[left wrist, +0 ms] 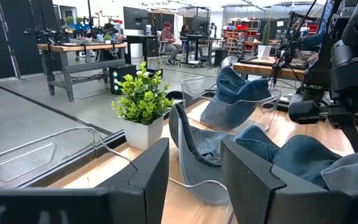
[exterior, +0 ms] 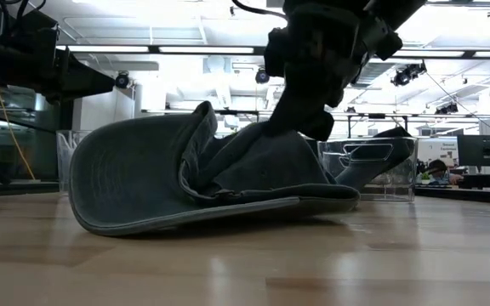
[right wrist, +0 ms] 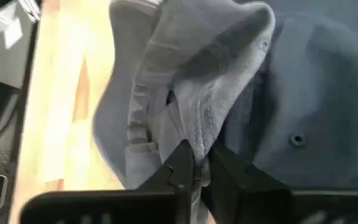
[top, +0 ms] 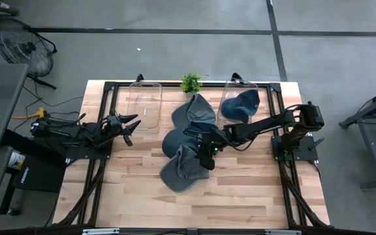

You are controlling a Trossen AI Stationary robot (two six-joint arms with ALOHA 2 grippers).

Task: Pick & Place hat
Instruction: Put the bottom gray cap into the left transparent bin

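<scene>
High view. Landmark: the plant (top: 190, 81) at the table's (top: 240, 196) far edge. Three hats lie in a loose pile toward the middle from the plant; the grey hat (top: 183, 168) is the one farthest from it. The right gripper (top: 207, 155) reaches across from the right side and sits on that hat's crown edge, likely because it tops the pile. A fourth hat rests in the right bin (top: 239, 99) just right of the plant, which suggests the bins are the drop places. The left bin (top: 143, 103), left of the plant, holds nothing visible. The left gripper (top: 128, 125) waits to the left of that bin, fingers partly apart, holding nothing.

Low view. The grey hat (exterior: 202, 183) lies on the table, brim flat, crown crumpled under the right arm.

Left wrist view. Own fingers (left wrist: 151, 171) stand apart with empty air between; the plant (left wrist: 143, 99) lies ahead.

Right wrist view. Fingers (right wrist: 182, 163) pressed together on a fold of the grey hat (right wrist: 185, 93), a grip suited to lifting soft cloth.
</scene>
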